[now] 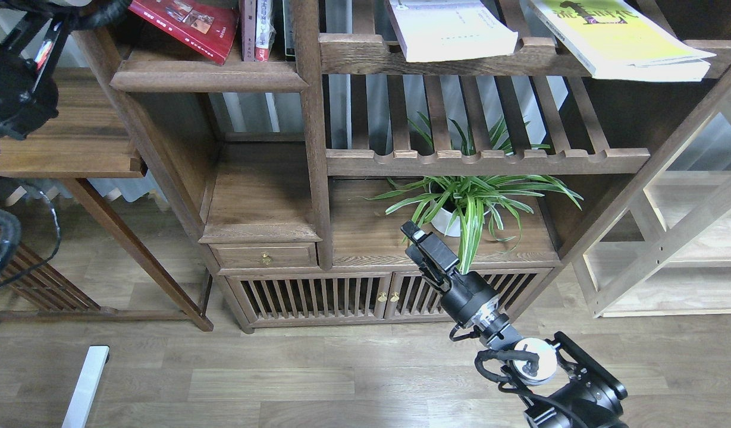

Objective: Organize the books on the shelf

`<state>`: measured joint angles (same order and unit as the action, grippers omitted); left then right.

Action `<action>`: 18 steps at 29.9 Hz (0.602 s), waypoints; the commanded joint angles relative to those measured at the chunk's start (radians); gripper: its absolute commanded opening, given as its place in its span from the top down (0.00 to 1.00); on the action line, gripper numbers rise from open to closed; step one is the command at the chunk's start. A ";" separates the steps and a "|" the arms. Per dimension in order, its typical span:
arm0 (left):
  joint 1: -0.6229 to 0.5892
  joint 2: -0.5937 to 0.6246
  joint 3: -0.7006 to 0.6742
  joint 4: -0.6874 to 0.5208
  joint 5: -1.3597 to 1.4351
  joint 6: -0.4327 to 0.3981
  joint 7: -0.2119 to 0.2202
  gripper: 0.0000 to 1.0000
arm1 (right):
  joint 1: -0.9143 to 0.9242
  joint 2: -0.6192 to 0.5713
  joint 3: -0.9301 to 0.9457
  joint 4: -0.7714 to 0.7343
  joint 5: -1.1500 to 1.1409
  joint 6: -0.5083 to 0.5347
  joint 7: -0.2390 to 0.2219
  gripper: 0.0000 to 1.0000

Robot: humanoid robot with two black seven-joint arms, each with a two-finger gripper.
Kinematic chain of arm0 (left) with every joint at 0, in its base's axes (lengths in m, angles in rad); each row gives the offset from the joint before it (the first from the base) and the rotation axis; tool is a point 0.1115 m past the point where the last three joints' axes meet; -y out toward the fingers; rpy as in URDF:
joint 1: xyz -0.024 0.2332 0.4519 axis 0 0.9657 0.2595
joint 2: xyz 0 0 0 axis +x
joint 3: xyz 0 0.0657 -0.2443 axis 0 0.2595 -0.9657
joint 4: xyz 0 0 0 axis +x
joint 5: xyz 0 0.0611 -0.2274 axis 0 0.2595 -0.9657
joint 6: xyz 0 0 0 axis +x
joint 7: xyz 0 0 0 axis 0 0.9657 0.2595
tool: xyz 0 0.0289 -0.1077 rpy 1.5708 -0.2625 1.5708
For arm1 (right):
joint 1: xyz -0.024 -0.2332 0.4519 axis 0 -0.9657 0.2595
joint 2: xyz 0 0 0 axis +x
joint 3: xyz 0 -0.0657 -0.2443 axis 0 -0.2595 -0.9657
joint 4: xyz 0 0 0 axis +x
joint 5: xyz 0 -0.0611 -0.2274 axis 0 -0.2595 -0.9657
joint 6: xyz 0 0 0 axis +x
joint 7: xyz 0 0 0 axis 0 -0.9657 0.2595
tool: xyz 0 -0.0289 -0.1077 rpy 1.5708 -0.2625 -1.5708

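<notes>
Right gripper [414, 236] sits low in the centre of the frame, in front of the shelf [317, 148], its two black fingers lying close together with nothing between them, so it reads as closed and empty. It points up and left, its tip just over the front edge of the board where a potted plant [469, 202] stands; the plant's leaves hang just to the right of the fingers. Below the gripper are the slatted cabinet doors [353, 294], and to their left the small drawer [264, 255]. Above the plant runs a notched slatted rack [484, 160]. On the next rack up, at the top of the frame, the white book [454, 30] lies flat, and to its right the yellow-green book [621, 38] lies flat with a corner jutting past the rack's front. At upper left the red book [184, 24] leans tilted on a solid board, its lower edge against narrow upright volumes [258, 30]. Only the thick black part of the left arm [11, 89] shows at the upper left edge; its gripper is out of the frame. A table [68, 142] stands beside the shelf at left.
</notes>
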<state>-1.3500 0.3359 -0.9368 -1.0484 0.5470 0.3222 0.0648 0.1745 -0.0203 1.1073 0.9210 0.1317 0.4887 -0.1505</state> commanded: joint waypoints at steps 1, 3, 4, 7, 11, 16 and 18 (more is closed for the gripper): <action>0.035 0.035 -0.014 -0.036 -0.013 -0.074 -0.019 0.01 | 0.008 0.002 0.000 0.001 0.000 0.000 -0.001 0.01; 0.043 0.058 -0.031 -0.036 -0.025 -0.132 -0.037 0.01 | 0.008 0.005 0.000 0.001 -0.001 0.000 -0.001 0.01; 0.049 0.070 -0.034 -0.038 -0.030 -0.159 -0.042 0.01 | 0.008 0.005 0.000 0.001 -0.001 0.000 -0.001 0.01; 0.072 0.106 -0.040 -0.044 -0.061 -0.248 -0.056 0.01 | 0.007 0.010 0.000 -0.002 -0.001 0.000 -0.001 0.01; 0.097 0.136 -0.045 -0.044 -0.133 -0.377 -0.097 0.01 | 0.014 0.010 0.000 -0.005 -0.003 0.000 -0.001 0.01; 0.143 0.160 -0.069 -0.045 -0.249 -0.564 -0.161 0.01 | 0.048 0.006 0.003 -0.001 -0.004 0.000 -0.003 0.01; 0.164 0.160 -0.088 -0.045 -0.306 -0.661 -0.180 0.01 | 0.056 0.006 0.009 0.002 -0.001 0.000 -0.001 0.01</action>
<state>-1.2128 0.4930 -1.0032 -1.0937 0.3152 -0.2158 -0.0855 0.2177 -0.0128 1.1084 0.9190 0.1274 0.4887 -0.1533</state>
